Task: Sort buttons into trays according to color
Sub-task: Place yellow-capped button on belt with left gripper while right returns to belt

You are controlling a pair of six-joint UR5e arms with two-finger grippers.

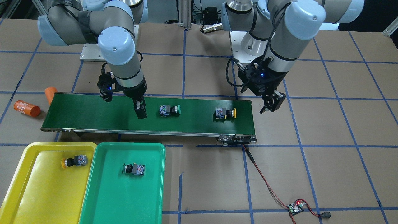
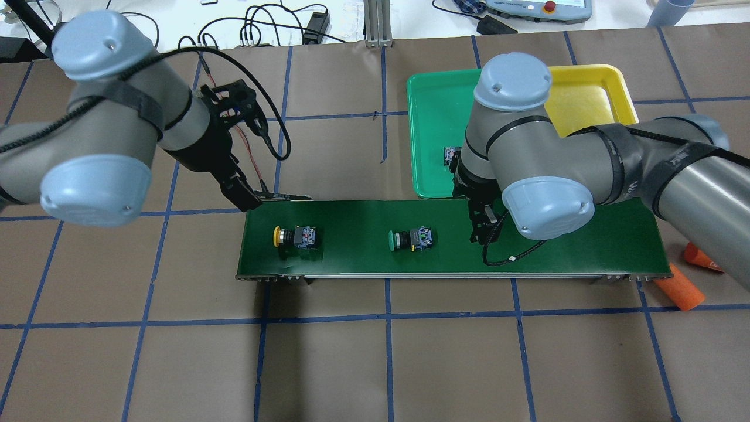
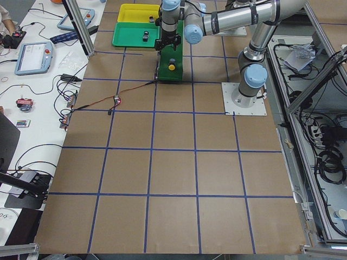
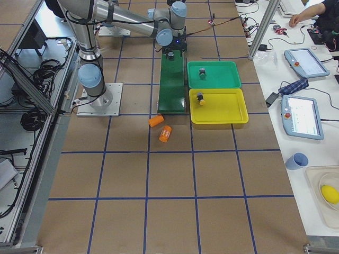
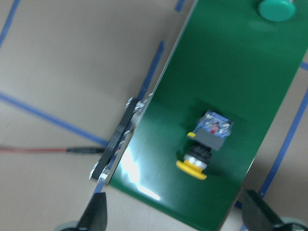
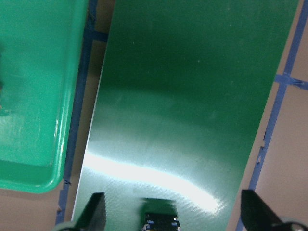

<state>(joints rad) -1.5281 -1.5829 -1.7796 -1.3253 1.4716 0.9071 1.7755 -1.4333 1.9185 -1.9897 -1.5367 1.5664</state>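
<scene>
Much of yel. tray (image 2: 592, 94) hidden behind R arm (image 2: 527, 146).

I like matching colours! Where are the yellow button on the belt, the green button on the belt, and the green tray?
yellow button on the belt (image 1: 226, 113): front-facing view, its black middle.
green button on the belt (image 1: 169, 110): front-facing view, its black middle.
green tray (image 1: 124, 199): front-facing view, its bare floor.

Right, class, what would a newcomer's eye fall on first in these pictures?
The dark-green conveyor belt mid-table, carrying a green button and a yellow button. The grey left arm and right arm reach toward it. Beside it the yellow tray and green tray lie side by side, each holding one matching button.
</scene>
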